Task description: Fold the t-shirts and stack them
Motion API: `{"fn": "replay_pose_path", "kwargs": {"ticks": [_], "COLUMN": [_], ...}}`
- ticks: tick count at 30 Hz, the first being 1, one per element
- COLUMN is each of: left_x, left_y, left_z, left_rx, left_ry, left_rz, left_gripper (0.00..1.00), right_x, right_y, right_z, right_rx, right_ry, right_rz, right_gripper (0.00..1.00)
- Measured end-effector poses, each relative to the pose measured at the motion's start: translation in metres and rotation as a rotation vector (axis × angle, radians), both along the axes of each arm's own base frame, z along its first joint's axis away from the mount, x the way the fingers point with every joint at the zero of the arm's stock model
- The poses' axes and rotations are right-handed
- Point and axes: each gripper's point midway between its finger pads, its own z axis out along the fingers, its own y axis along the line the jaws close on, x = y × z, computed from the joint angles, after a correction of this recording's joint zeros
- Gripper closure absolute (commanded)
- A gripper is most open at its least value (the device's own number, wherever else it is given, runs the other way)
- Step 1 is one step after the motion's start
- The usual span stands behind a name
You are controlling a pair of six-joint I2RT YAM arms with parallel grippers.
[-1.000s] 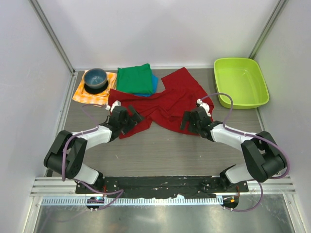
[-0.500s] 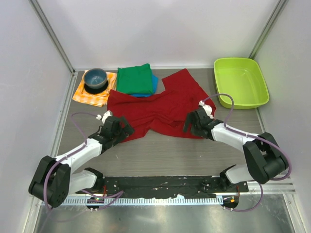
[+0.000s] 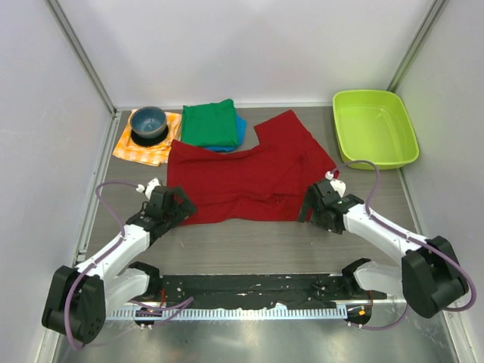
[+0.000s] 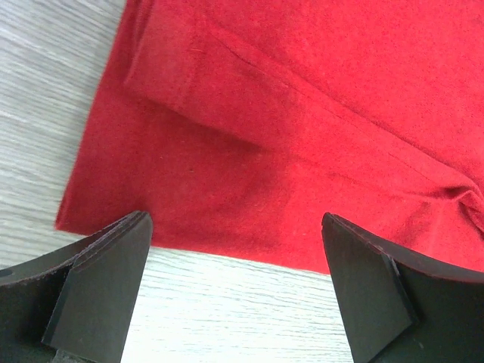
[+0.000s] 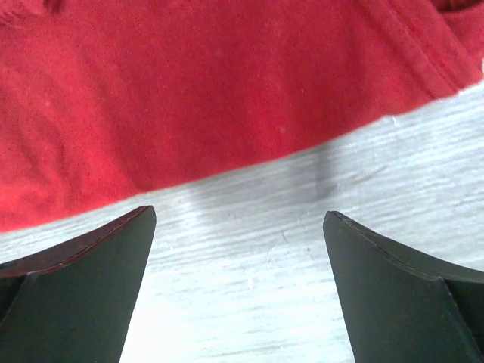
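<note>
Lying spread out mid-table, the red shirt (image 3: 242, 178) had its near edge just ahead of the left gripper (image 3: 178, 204) and right gripper (image 3: 310, 206). Both were spread wide, holding nothing. Green shirt (image 3: 208, 122) sat folded on the blue shirt (image 3: 239, 132) at the back.

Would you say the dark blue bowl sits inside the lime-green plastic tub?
No, the bowl rests on the orange checked cloth, far from the tub.
</note>
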Motion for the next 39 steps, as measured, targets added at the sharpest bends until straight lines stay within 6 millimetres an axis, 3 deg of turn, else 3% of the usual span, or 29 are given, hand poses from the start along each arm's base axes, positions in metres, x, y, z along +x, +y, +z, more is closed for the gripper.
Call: {"fn": "replay_pose_path", "kwargs": {"ticks": [6,10,14,21,26,34,39], "left_x": [-0.009,-0.008,0.003,0.010,0.010,0.011,0.012], "left_y": [0.011,0.015,0.008,-0.003,-0.004,-0.006,-0.007], "left_z": [0.008,0.034,0.062,0.073,0.071,0.068,0.070], "left_rx": [0.012,0.001,-0.054,-0.098,-0.106,-0.111,-0.115], "left_ry": [0.000,-0.032,-0.100,-0.102,-0.089,-0.079,-0.088], "left_rz": [0.015,0.030,0.036,0.018,0.018,0.016,0.014], "left_gripper": [0.00,0.00,0.00,0.00,0.00,0.00,0.00], "right_x": [-0.006,0.015,0.042,0.084,0.104,0.115,0.120], "right_y": [-0.003,0.006,0.022,0.042,0.047,0.047,0.048], "right_z": [0.032,0.071,0.087,0.057,0.041,0.018,0.011], "right_rx": [0.041,0.094,0.151,0.164,0.170,0.154,0.154], "right_ry": [-0.075,-0.205,-0.298,-0.303,-0.316,-0.285,-0.285], "right_rz": [-0.021,-0.006,0.015,0.001,-0.028,-0.041,-0.046], "right_gripper": [0.01,0.00,0.09,0.41,0.47,0.49,0.64]}}
